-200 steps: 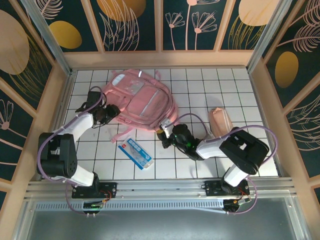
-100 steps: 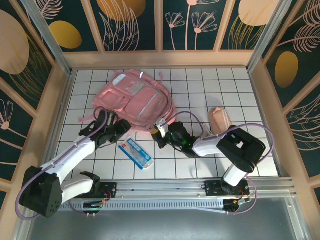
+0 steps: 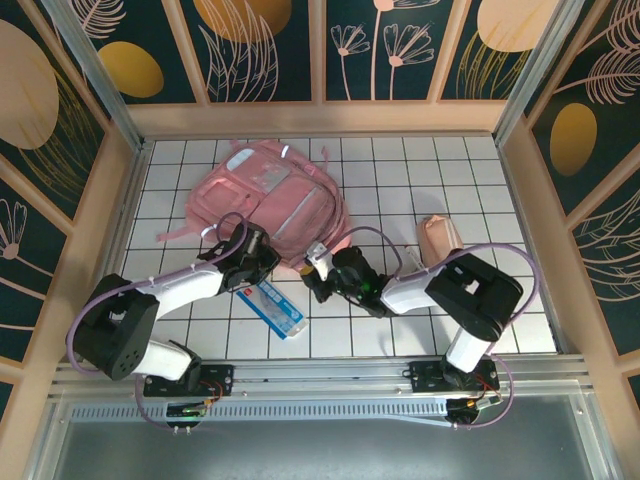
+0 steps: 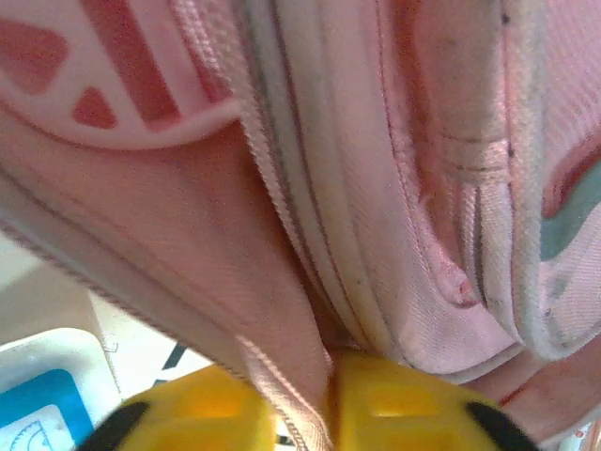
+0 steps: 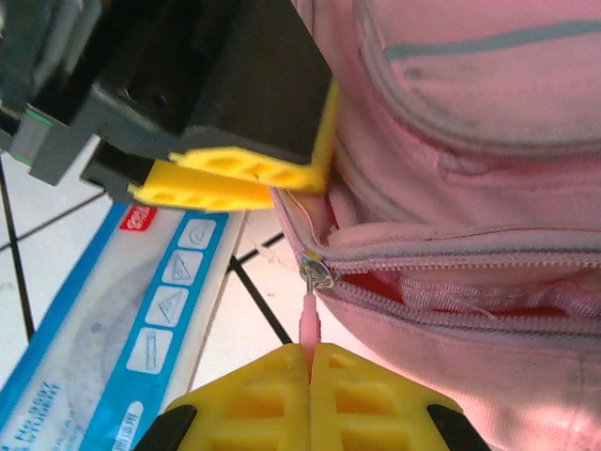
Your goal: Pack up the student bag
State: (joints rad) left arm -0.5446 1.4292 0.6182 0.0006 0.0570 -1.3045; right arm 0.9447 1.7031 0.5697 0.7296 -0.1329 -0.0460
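Note:
The student bag [image 3: 275,195], a soft pink backpack, lies flat at the back left of the tiled table. My left gripper [image 3: 262,262] is at the bag's near edge, its yellow fingers [image 4: 404,409] shut on a fold of pink fabric beside the zip. My right gripper [image 3: 315,270] is just to the right of it, shut on the pink zip pull [image 5: 309,324] of a partly open pocket of the bag [image 5: 470,141]. The left gripper's yellow fingers [image 5: 225,178] show close above the zip slider [image 5: 315,274] in the right wrist view.
A blue and white flat packet [image 3: 272,305] lies on the tiles just in front of both grippers and beside the zip [image 5: 113,319]. A pale pink pouch [image 3: 440,240] lies to the right. Wooden walls close in the table on three sides.
My left arm swung from the bag's left side round to its near edge and closed on the fabric. My right gripper, still on the zip pull, shifted a little to the left.

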